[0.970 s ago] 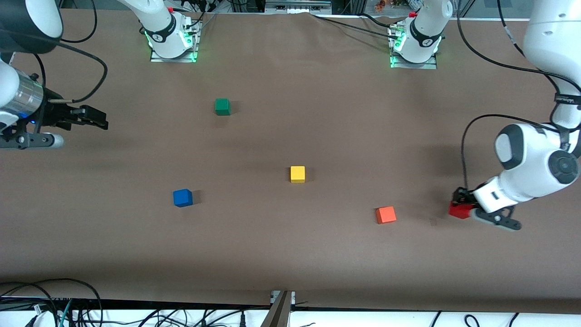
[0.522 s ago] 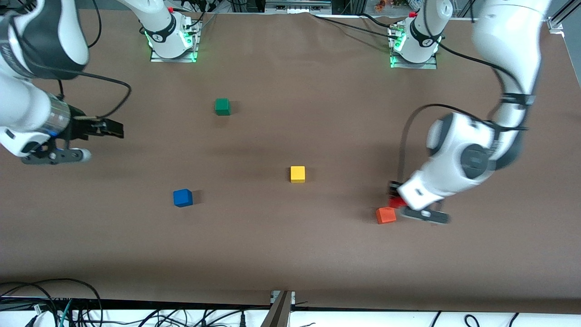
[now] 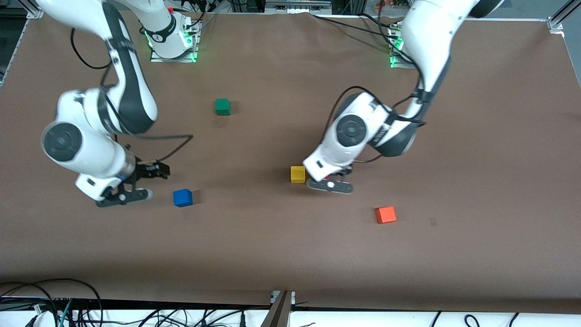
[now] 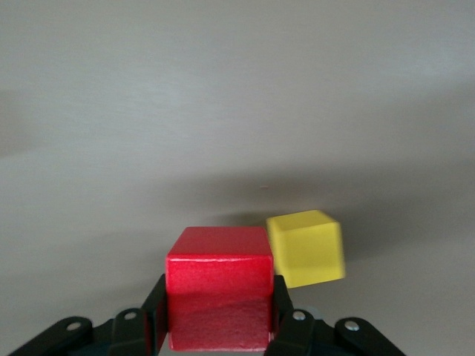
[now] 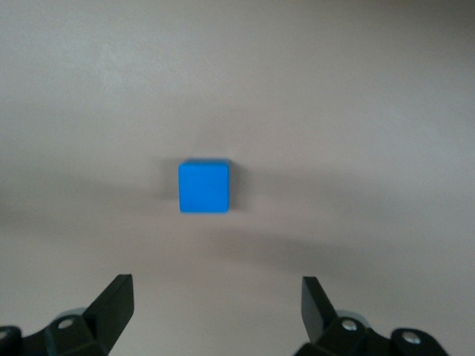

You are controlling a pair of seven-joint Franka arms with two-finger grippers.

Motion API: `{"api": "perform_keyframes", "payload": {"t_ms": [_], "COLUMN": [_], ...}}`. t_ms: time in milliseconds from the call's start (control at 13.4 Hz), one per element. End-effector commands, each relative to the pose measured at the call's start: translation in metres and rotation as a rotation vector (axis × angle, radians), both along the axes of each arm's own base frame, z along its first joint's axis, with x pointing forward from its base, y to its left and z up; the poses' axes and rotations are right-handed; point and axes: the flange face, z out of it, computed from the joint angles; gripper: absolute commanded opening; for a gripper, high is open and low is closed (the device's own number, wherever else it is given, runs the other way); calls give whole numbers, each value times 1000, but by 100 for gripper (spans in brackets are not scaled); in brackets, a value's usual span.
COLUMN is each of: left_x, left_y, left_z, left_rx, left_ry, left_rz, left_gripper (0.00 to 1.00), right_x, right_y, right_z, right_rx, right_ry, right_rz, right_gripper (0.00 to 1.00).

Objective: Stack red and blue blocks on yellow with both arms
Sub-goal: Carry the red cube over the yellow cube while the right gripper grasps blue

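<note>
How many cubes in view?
5: green nearest the bases; yellow mid-table; blue toward the right arm's end; orange nearest the camera; red in left gripper.

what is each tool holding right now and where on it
The left tool holds the red block by two facing side faces, beside the yellow block. The right tool holds nothing, open above the blue block.

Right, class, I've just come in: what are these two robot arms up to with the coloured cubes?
The left gripper is shut on the small deep red matte cube and carries it in the air beside the bright yellow matte cube, not yet over it. The right gripper hangs open over the table near the bright blue matte cube, which sits untouched. A green cube and an orange-red cube lie apart on the brown table. Nothing is stacked yet.
</note>
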Motion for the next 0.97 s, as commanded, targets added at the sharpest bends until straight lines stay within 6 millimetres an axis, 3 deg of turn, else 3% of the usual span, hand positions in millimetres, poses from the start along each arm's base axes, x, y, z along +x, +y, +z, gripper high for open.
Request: {"api": "perform_keyframes", "payload": {"t_ms": [0, 149, 299, 896], "left_x": [4, -5, -16, -24], "left_y": [-29, -47, -67, -76], "left_z": [-3, -21, -38, -40], "left_rx": [12, 56, 84, 89], "left_ry": [-30, -48, -57, -54], "left_rz": [28, 27, 44, 50], "left_gripper": [0, 0, 0, 0], "right_x": [17, 19, 17, 9], "right_y": [1, 20, 21, 22], "right_z": [-45, -84, -105, -136], "right_rx": [14, 21, 23, 47], "right_ry": [-40, -61, -46, 1], "right_rz": [53, 77, 72, 45], "right_gripper": [99, 99, 99, 94]}}
